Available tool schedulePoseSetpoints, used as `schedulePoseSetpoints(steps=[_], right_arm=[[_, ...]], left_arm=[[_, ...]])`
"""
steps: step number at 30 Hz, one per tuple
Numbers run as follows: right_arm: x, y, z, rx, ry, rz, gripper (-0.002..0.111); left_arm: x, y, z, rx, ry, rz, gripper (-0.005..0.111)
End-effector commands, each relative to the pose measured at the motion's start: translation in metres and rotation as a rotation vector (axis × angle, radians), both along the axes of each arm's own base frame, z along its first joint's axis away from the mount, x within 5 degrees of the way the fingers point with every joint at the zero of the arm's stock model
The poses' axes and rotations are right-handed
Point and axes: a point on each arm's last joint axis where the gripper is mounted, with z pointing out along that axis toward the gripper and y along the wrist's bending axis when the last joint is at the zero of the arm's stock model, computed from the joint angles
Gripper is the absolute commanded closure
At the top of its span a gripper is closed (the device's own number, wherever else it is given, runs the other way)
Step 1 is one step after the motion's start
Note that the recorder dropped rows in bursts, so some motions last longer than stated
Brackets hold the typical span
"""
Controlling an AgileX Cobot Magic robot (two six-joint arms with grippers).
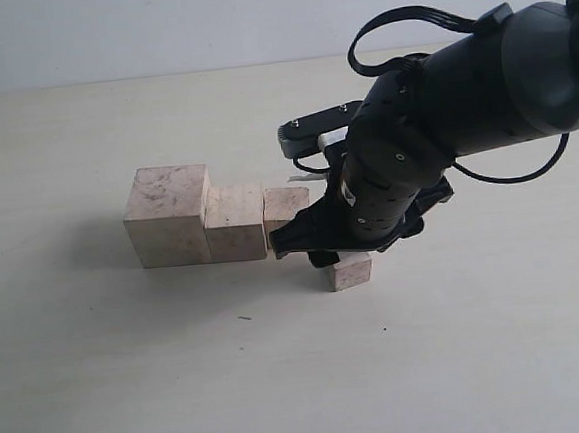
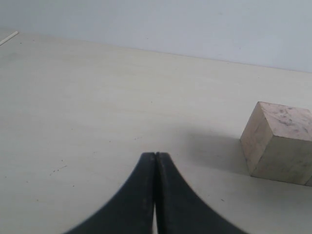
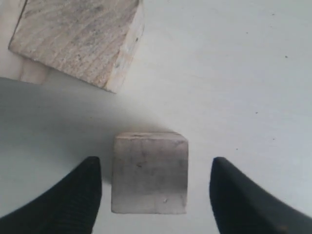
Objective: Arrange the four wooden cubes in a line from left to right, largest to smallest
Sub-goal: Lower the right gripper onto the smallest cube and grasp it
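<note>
Three pale wooden cubes stand touching in a row on the table: the largest cube point(image 1: 167, 214) at the left, the second cube point(image 1: 235, 221) beside it, then the third cube point(image 1: 286, 206). The smallest cube point(image 1: 351, 271) point(image 3: 149, 172) sits apart, nearer the front, right of the row's end. My right gripper point(image 3: 154, 175) is open, with a finger on each side of the smallest cube and a gap on both sides. The third cube point(image 3: 78, 39) shows beyond it. My left gripper point(image 2: 155, 156) is shut and empty, with the largest cube point(image 2: 280, 141) off to one side.
The right arm point(image 1: 461, 103) reaches in from the right and hangs over the row's right end, hiding part of the third cube. The pale tabletop point(image 1: 133, 389) meets a light wall at the back.
</note>
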Motion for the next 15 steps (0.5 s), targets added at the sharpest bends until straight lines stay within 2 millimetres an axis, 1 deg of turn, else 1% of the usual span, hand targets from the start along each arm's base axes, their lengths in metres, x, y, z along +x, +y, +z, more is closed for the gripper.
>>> schedulePoseSetpoints(steps=[1, 3, 6, 9, 12, 14, 15], right_arm=[[0.0002, 0.001, -0.0003, 0.005, -0.01, 0.004, 0.071], [0.0001, 0.0008, -0.0003, 0.003, -0.009, 0.003, 0.08], [0.0003, 0.0007, -0.0003, 0.0, -0.011, 0.009, 0.078], [0.0002, 0.0004, -0.0004, -0.02, -0.017, 0.058, 0.063], [0.0003, 0.0, -0.0004, -0.026, -0.018, 0.062, 0.044], [0.0003, 0.0, -0.0004, -0.026, -0.018, 0.062, 0.035], [0.0003, 0.0, -0.0004, -0.026, -0.018, 0.062, 0.035]], left_arm=[[-0.0001, -0.0002, -0.0002, 0.001, -0.01, -0.005, 0.107], [-0.0001, -0.0002, -0.0002, 0.001, -0.01, -0.005, 0.107], [-0.0001, -0.0002, -0.0002, 0.001, -0.01, -0.005, 0.107], [-0.0001, -0.0002, -0.0002, 0.001, -0.01, -0.005, 0.107], [-0.0001, -0.0002, -0.0002, 0.001, -0.01, -0.005, 0.107], [-0.0001, -0.0002, -0.0002, 0.001, -0.01, -0.005, 0.107], [-0.0001, -0.0002, -0.0002, 0.001, -0.01, -0.005, 0.107]])
